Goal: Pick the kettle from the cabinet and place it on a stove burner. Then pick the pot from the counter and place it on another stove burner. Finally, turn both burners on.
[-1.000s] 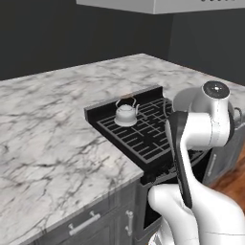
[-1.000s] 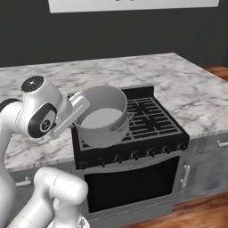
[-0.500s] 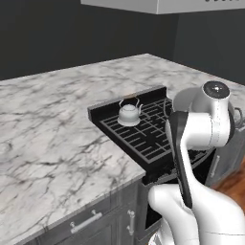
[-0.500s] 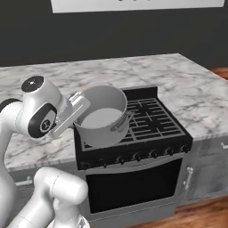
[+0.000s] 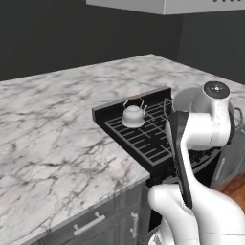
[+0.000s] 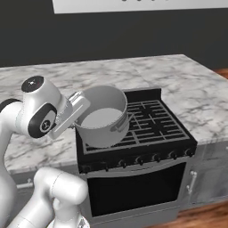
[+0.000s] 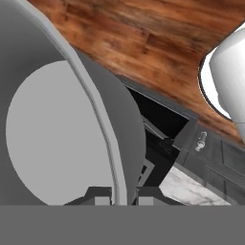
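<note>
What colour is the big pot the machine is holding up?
Plain matte grey, inside and out. The pot shows best in the right base view.

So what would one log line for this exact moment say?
kettle: on back burner | pot: tilted, above stove front | claw: shut on pot rim | burners: no flame seen
</note>
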